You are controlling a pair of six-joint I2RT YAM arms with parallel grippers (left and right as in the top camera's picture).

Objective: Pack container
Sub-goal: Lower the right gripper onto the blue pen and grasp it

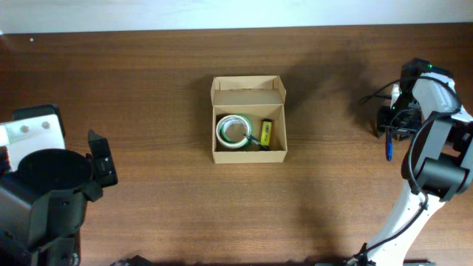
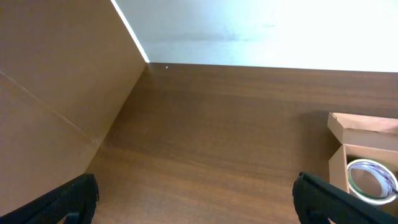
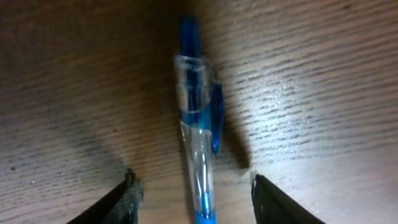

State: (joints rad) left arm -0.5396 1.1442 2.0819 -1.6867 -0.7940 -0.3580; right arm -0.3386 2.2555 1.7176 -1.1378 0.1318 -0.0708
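a blue pen (image 3: 198, 143) lies on the surface (image 3: 323, 74) between the fingers of the spread right hand (image 3: 194, 190); the left hand (image 2: 196, 199) is spread too, empty; the box (image 1: 249, 156) stands open.

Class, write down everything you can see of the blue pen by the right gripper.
The blue pen is a slim ballpoint: clear plastic barrel with a blue core inside, a blue clip on its side, a blue end. It lies flat on the brown wooden table, well to the right of the open cardboard box. The right gripper is open and straddles it, one finger on each side, neither touching it.
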